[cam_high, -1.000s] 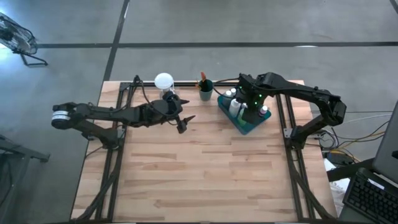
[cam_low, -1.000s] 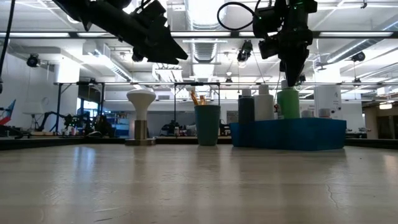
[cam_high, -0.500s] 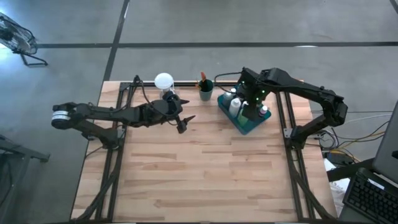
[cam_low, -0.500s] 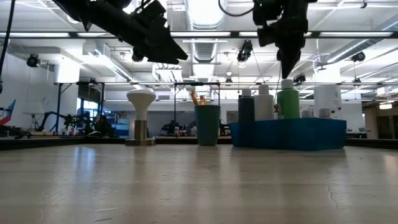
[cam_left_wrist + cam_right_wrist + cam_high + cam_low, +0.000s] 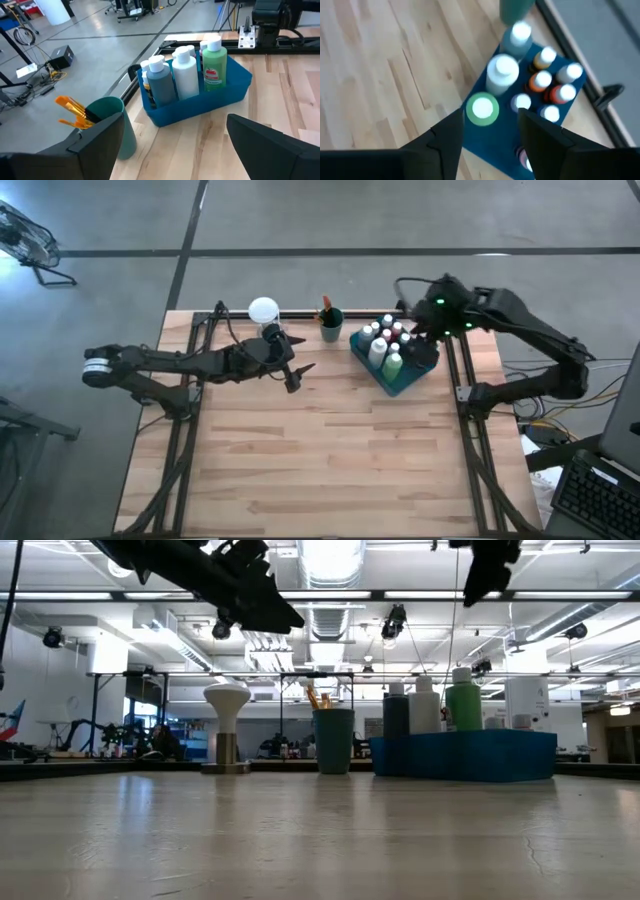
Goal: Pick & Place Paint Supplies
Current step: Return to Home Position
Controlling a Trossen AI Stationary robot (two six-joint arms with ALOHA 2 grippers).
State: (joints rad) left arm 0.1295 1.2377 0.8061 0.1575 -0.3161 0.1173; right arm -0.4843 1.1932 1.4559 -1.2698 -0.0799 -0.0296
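The right gripper [image 5: 491, 119] hangs high above the blue bin [image 5: 392, 383]. Its two fingers are parted with nothing between them, and its own camera looks straight down past them onto the caps. The left gripper [image 5: 175, 120] is held in the air well away from the bin, fingers spread wide and empty, pointing toward it.

A teal cup [image 5: 116, 127] stands just beside the bin, on the side nearer the left gripper. It holds orange-handled brushes [image 5: 74, 111], at least three of which show in the left wrist view. Past the cup, farther from the bin, stands a round white-topped object [image 5: 263, 310] on a metal base.

The paint bottles all stand upright inside the bin. There are three tall ones: a grey-blue bottle [image 5: 159, 82], a white bottle [image 5: 185, 75] and a green bottle [image 5: 214, 65]. Behind them are the small bottles [image 5: 541, 80]. The right wrist view shows six small white caps clearly, some on orange or red bodies, and a seventh half hidden by a finger. The low view shows the three tall bottles and the tops of some small ones above the bin's wall.
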